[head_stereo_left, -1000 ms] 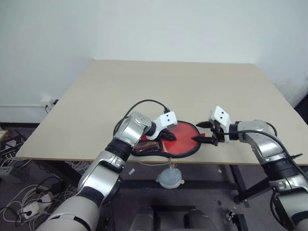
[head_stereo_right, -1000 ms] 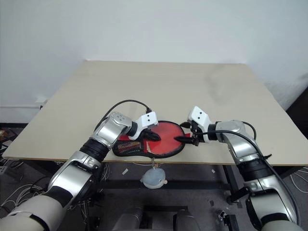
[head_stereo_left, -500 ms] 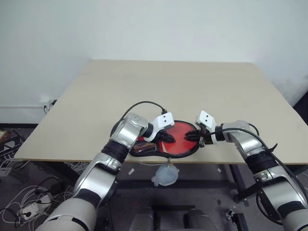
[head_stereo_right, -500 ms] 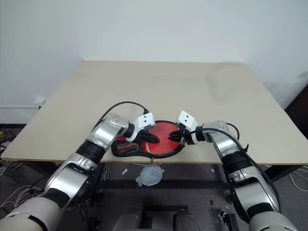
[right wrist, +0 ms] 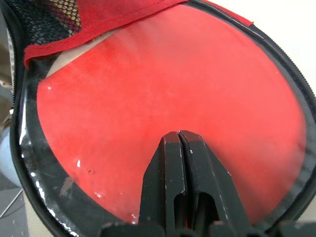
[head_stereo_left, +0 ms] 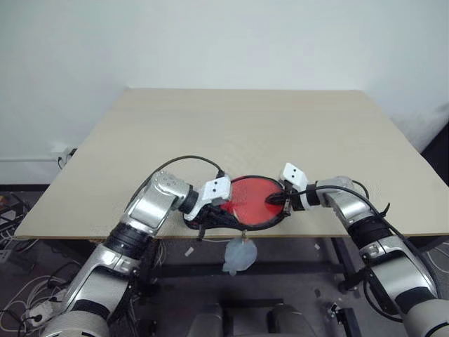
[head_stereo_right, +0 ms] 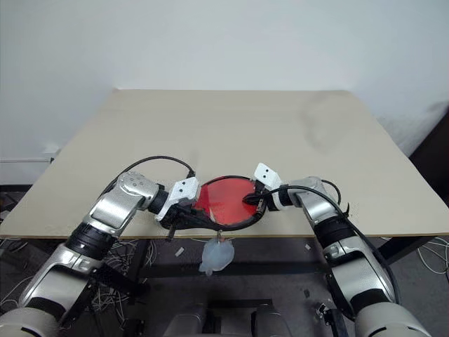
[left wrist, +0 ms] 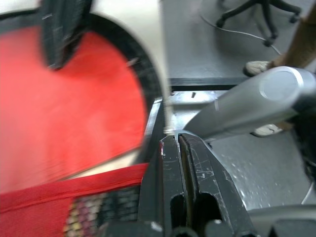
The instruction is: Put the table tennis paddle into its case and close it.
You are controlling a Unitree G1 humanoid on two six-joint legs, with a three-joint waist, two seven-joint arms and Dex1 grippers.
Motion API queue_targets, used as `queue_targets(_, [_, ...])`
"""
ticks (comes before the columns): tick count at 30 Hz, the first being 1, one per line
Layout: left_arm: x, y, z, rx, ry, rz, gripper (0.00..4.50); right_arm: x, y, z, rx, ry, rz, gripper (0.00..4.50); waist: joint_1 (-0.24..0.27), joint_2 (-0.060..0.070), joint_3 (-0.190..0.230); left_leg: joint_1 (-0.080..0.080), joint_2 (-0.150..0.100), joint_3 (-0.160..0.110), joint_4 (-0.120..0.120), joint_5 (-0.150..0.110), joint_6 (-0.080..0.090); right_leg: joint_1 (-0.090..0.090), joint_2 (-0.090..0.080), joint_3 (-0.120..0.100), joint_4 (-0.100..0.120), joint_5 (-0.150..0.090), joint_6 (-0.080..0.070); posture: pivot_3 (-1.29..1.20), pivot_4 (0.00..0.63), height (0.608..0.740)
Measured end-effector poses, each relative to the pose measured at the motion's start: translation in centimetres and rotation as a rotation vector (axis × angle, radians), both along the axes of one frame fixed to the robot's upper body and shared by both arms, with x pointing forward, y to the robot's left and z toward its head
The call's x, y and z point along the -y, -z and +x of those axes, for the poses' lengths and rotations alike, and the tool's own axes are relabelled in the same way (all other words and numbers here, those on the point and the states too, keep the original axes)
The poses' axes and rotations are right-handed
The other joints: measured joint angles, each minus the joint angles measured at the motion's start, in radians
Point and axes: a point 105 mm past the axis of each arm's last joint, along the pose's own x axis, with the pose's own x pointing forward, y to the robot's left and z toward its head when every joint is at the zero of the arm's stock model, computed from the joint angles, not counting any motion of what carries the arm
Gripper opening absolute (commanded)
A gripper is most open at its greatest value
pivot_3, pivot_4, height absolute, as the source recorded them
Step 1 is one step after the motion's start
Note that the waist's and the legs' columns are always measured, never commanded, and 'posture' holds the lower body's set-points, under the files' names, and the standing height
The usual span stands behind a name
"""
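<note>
The paddle (head_stereo_left: 250, 201) lies in the lower middle of the left eye frame, at the near edge of the table (head_stereo_left: 231, 126), its red face up inside the opened case (head_stereo_left: 210, 219). The case's black zip rim curves around the red disc, and a flap with red trim and black mesh is folded back at the handle end. A small grey pouch (head_stereo_left: 236, 256) hangs below the table edge.

The left gripper (head_stereo_left: 202, 214) sits at the left of the case, over the handle end; its fingers are pressed together, and I cannot tell whether they pinch any fabric. The right gripper (head_stereo_left: 275, 200) rests at the right rim, its fingers (right wrist: 180, 163) closed together with their tips over the red rubber, holding nothing visible.

The paddle looks light and stiff, its rubber face tacky rather than slippery, so it should stay put under a light press. The case is soft and floppy; it will likely buckle or slide if pulled by one side only. The best holds are probably the fabric rim near the handle end and the zip tab, which I cannot make out here.
</note>
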Motion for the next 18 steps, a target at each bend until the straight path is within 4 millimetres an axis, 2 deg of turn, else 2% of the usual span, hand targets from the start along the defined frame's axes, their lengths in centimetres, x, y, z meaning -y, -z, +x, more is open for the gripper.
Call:
queue_targets(2, [-0.1,0.0,-0.4,0.025,0.029,0.020,0.00,0.0,0.0,0.1,0.003,0.003,0.000,0.01,0.000,0.000,0.000,0.000,0.000,0.000,0.000,0.000,0.000,0.000,0.000,0.000,0.000,0.000,0.000,0.00,0.000,0.740])
queue_targets(5, [0.2,0.3,-0.8,0.077,0.089,0.055,0.53,-0.2,0.0,0.3,0.010,0.011,-0.001,0.00,0.000,0.000,0.000,0.000,0.000,0.000,0.000,0.000,0.000,0.000,0.000,0.000,0.000,0.000,0.000,0.00,0.000,0.740])
queue_targets(14, [2.2,1.0,-1.1,0.371,0.326,0.088,2.99,-0.5,0.0,0.8,0.023,0.044,0.011,0.00,0.001,0.000,0.000,0.000,0.000,0.001,0.000,0.000,0.000,0.000,0.000,0.000,0.000,0.000,0.000,0.00,0.000,0.740])
queue_targets(18, [3.1,0.8,-0.5,0.429,0.373,0.075,2.99,-0.7,0.0,1.0,0.038,0.062,0.012,0.00,0.000,0.000,0.000,0.000,0.000,0.001,0.000,0.000,0.000,0.000,0.000,0.001,0.000,0.000,0.000,0.00,0.000,0.740])
